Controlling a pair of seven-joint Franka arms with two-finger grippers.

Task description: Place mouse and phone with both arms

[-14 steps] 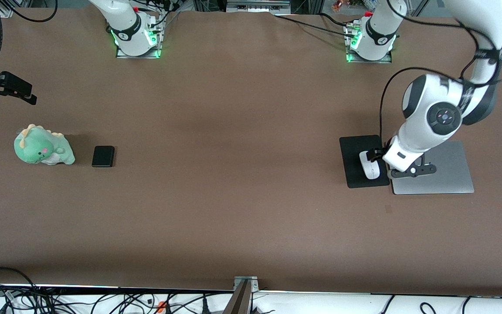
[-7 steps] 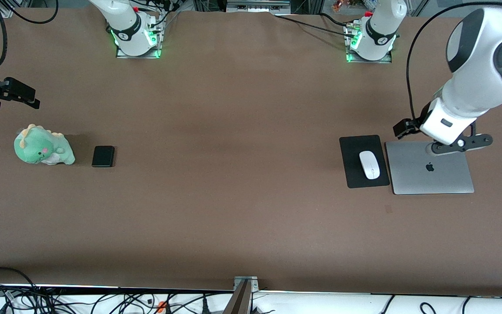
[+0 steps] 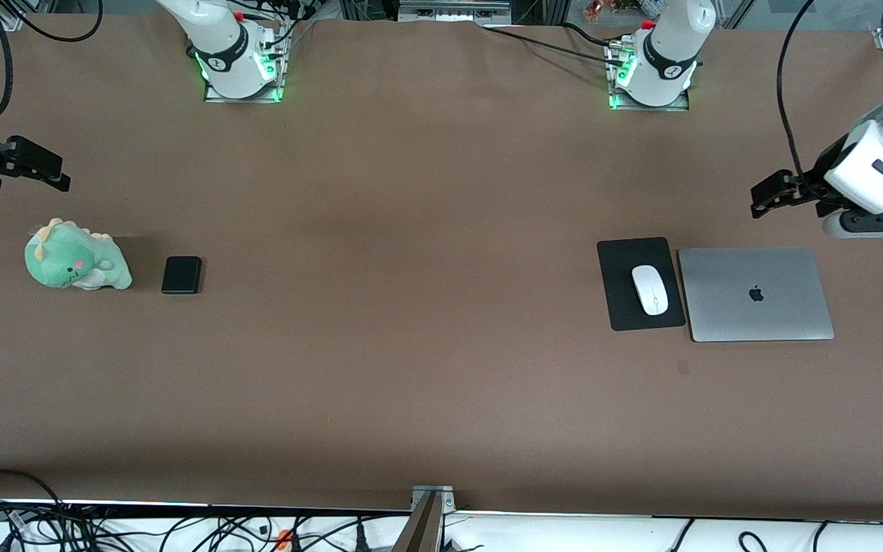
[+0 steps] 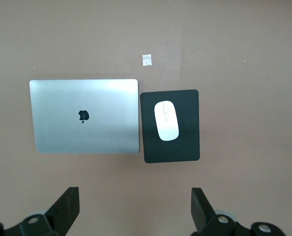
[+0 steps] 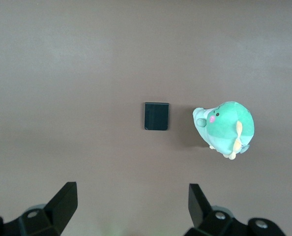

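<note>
On the brown desk (image 3: 426, 322) the closed silver laptop (image 3: 756, 294) serves as the landmark, lying toward the left arm's end. A small pale scrap (image 3: 684, 368) lies on the desk a little nearer to the front camera than the laptop. Touching or just beside the laptop's edge, toward the right arm's end, lies a black mouse pad (image 3: 625, 264), and the mouse (image 3: 650, 289) rests flat on it, apart from both grippers. Well apart from the laptop, toward the right arm's end of the desk and about as far from the camera, lies the phone (image 3: 182, 274) flat on the desk, with a green plush dinosaur (image 3: 76, 264) just beside it, still closer to that end.

The left gripper (image 4: 133, 209) hangs in the air over bare desk just past the laptop's edge on the robots' side, its fingers (image 4: 66, 206) spread wide and holding nothing. The right gripper (image 5: 131, 206) hangs over the desk's edge at the right arm's end, above the spot past the dinosaur toward the bases, also wide apart and empty.
</note>
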